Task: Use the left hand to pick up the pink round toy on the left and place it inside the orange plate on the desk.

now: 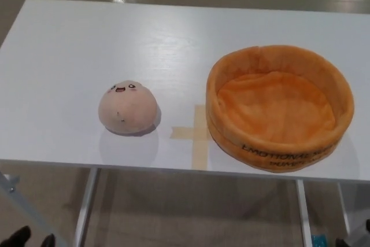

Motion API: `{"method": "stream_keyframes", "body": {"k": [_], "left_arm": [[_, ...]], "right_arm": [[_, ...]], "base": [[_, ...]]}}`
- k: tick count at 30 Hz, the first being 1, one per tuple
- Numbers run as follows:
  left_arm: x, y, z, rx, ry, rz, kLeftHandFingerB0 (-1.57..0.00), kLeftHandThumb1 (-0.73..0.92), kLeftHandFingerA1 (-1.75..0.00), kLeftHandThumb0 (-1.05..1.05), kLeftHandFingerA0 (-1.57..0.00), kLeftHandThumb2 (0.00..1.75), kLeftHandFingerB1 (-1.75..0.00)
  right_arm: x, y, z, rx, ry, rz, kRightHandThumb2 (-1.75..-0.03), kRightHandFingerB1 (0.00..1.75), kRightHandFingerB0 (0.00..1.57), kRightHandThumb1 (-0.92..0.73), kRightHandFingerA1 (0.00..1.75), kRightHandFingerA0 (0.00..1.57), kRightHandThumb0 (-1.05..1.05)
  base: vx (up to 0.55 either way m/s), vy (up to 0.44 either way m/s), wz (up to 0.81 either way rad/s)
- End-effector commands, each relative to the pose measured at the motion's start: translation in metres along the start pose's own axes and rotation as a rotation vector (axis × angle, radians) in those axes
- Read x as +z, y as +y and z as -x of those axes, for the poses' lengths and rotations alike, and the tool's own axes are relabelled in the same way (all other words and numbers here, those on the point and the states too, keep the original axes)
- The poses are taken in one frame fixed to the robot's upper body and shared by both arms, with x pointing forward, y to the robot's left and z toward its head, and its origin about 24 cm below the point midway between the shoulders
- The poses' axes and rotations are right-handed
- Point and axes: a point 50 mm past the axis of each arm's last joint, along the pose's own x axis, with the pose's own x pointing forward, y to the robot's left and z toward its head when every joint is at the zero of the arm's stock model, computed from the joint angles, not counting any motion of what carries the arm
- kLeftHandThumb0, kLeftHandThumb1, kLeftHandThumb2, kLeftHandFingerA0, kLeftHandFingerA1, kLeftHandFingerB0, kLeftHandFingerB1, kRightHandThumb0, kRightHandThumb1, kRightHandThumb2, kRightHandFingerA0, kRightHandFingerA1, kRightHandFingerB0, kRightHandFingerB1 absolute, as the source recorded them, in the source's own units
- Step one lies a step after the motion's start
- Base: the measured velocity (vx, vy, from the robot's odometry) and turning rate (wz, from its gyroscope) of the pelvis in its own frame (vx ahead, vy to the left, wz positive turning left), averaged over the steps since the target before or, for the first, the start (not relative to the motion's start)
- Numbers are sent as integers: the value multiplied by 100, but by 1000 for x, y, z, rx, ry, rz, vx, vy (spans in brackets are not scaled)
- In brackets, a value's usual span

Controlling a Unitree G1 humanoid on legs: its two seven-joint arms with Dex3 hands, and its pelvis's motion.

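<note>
While the pink round toy [127,107] sits on the white desk [69,44], left of the middle and near the front edge, the robot hands can only just be made out; two small dark shapes [26,238] at the bottom left corner, below the desk's edge, are the fingertips of the left one, and both hands are open. The toy is a dome with a small face turned upward and away, resting flat and touching nothing else. To its right, apart from it, a cross of tan tape [198,134] lies on the desktop, reaching to the front edge. Just right of the tape stands the orange plate [341,93], a soft round basin with a raised wall, black lettering on its front and nothing inside. Bare desktop stretches behind and to the left of the toy
</note>
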Motion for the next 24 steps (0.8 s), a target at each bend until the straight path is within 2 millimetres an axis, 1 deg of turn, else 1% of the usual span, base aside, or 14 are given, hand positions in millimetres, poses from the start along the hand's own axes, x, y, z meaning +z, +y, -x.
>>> {"method": "stream_keyframes", "body": {"k": [1,3,10,11,12,13,14,17,19,20,21,22,23,24], "left_arm": [[3,5,1,31,-69,66,-44,50,-36,-13,-36,55,-36],[3,5,1,27,-70,65,-43,50,-36,-12,-33,55,-35],[3,8,2,11,-80,64,-41,51,-36,-14,-29,57,-36],[3,9,2,3,-76,32,-30,35,-52,-11,-17,84,-57],[3,10,2,0,-74,22,-30,35,-52,-11,-17,84,-57],[3,13,4,-38,-77,-14,-35,49,-36,-18,-25,56,-37],[4,16,4,-77,-79,-61,-32,46,-33,-21,-24,54,-37],[6,19,5,-152,-79,-127,-31,46,-33,-21,-25,53,-37],[12,19,7,-247,-108,-213,-25,43,-38,-30,-25,59,-39],[15,20,8,-278,-123,-255,-30,46,-34,-30,-29,54,-36],[18,20,9,-308,-141,-304,-30,46,-34,-30,-29,54,-36],[29,19,13,-417,-201,-383,-33,42,-39,-44,-33,62,-40],[33,19,15,-466,-224,-419,-33,42,-39,-44,-33,62,-40],[36,18,16,-491,-236,-428,-37,45,-34,-35,-35,54,-35]], "right_arm": [[2,-7,1,-73,-54,-59,-78,64,11,-39,81,16,-22],[2,-7,1,-67,-54,-67,-77,65,13,-39,83,17,-30],[1,-7,2,-76,-60,-35,-77,64,15,-38,80,21,-26],[1,-7,2,-76,-60,-41,-94,59,14,-32,67,26,-24],[1,-7,2,-76,-60,-43,-94,59,14,-32,67,26,-24],[0,-8,2,-75,-61,-41,-94,59,14,-33,67,25,-24],[0,-8,2,-72,-58,-44,-77,65,15,-41,81,18,-28],[0,-9,2,-72,-57,-41,-79,64,15,-39,83,17,-25],[2,-9,2,-76,-67,-44,-78,66,16,-38,81,22,-27],[2,-8,1,-75,-66,-46,-92,61,18,-30,68,28,-26],[2,-8,1,-73,-63,-48,-92,61,18,-30,68,28,-26],[3,-8,1,-64,-67,-56,-92,59,16,-32,67,26,-22],[3,-8,1,-60,-68,-59,-92,59,16,-32,67,26,-22],[3,-8,1,-64,-67,-53,-74,61,18,-41,78,21,-26]], "base": [[0,0,0],[0,0,0],[0,0,0],[0,0,0],[0,0,0],[0,0,0],[0,0,0],[0,0,0],[0,0,0],[0,0,0],[0,0,0],[0,0,0],[0,0,0],[0,0,0]]}}
